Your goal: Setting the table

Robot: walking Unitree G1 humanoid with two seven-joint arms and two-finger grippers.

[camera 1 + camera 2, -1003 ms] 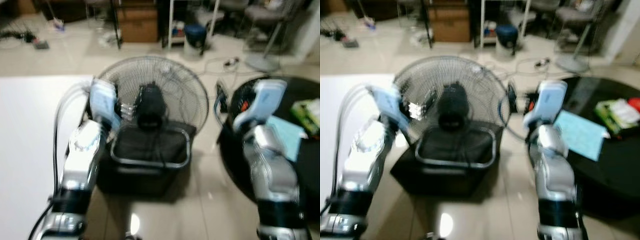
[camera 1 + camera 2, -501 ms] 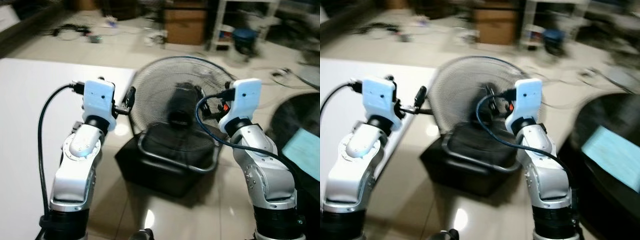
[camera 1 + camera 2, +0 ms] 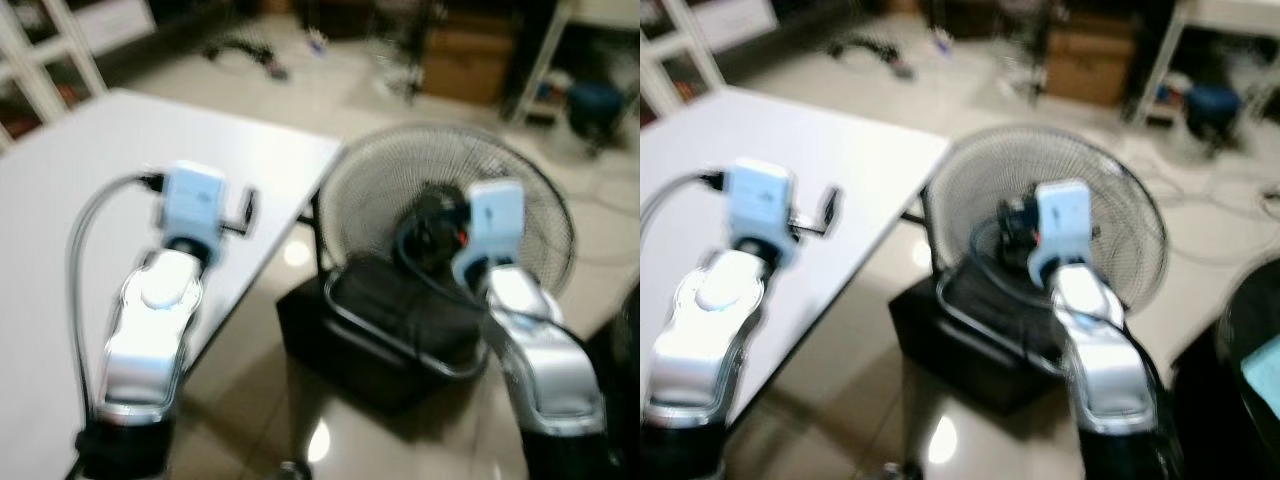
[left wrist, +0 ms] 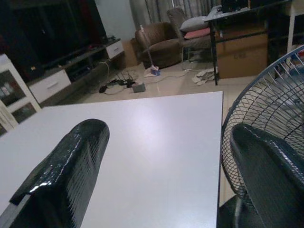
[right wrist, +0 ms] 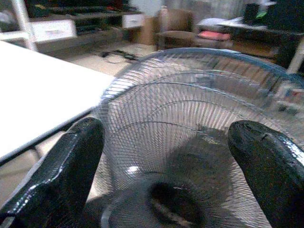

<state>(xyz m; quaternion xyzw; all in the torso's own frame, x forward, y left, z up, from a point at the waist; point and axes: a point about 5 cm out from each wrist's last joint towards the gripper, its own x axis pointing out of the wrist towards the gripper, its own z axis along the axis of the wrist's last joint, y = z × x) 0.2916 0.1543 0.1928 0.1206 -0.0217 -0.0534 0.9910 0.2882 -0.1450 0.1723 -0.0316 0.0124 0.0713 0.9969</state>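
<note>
A white table [image 3: 120, 170] spreads across the left side, its top bare where I can see it. My left gripper [image 4: 168, 137] is raised over the table top, open, with nothing between its black fingers [image 4: 71, 166]. My right gripper [image 5: 168, 130] is raised in front of a standing fan [image 3: 480, 170], open and holding nothing. In the head views, which are blurred, the left wrist [image 3: 195, 205] hangs above the table top. The right wrist [image 3: 495, 215] overlaps the fan's grille.
The fan stands on the tiled floor beside the table corner, behind a black case with a metal handle [image 3: 390, 340]. A black round table's edge [image 3: 1250, 330] shows at far right. A cardboard box [image 3: 1085, 70], a blue bin [image 3: 1215, 105] and cables lie farther back.
The camera has swung to the left: the white table now takes up more of the picture and the black round table has slid off to the right. Both arms stay raised.
</note>
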